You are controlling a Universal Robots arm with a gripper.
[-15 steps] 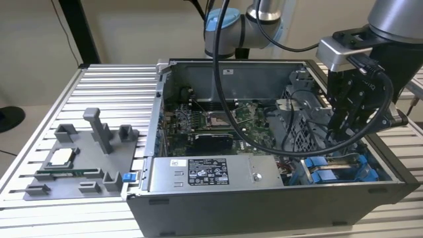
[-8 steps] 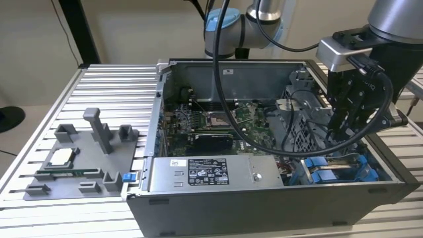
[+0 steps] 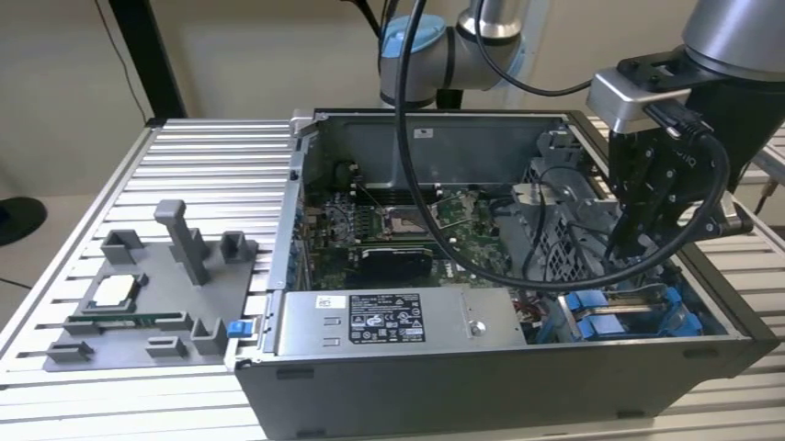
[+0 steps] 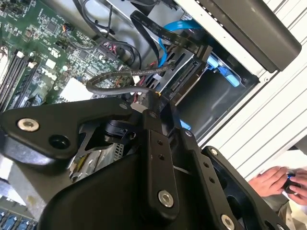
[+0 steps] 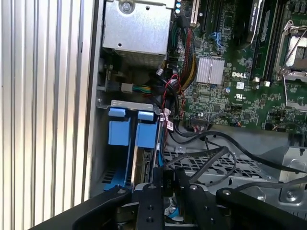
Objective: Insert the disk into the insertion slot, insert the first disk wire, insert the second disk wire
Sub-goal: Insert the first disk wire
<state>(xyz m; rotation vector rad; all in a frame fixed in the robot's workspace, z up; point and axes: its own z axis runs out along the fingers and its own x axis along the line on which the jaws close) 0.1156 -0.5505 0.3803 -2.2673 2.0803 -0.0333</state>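
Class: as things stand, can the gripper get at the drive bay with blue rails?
Probably yes: the gripper hangs just above the drive bay in the open case, though a black cable loops close by.

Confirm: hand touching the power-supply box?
Apart. In the first wrist view the hand sits past the blue drive-bay tabs, which lie between it and the power-supply box.
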